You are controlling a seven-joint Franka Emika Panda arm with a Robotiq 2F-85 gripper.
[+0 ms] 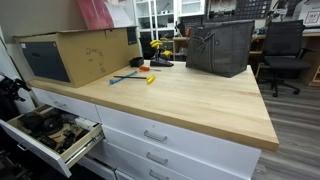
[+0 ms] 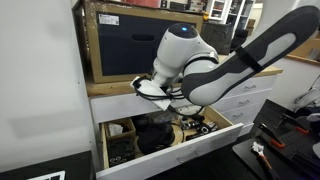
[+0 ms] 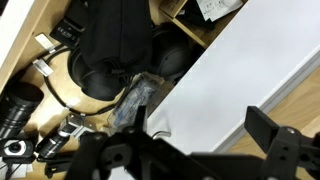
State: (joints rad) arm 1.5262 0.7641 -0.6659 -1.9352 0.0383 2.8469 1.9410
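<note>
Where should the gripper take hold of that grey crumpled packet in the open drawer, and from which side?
Probably across the middle of the grey crumpled packet, coming straight down from above. It lies long and narrow, so the open gripper could span its short width; black round parts crowd its sides.

1. Drawer (image 2: 200, 143): white front, pale wooden walls; stands pulled open, crowded with dark clutter.
2. Black gear (image 3: 105, 60): bulky, rounded, matt; lies mid-drawer, resting on a pale wooden floor.
3. Grey wrapper (image 3: 135, 100): crumpled, lying just beside the black gear, near the white front of the closed drawer above.
</note>
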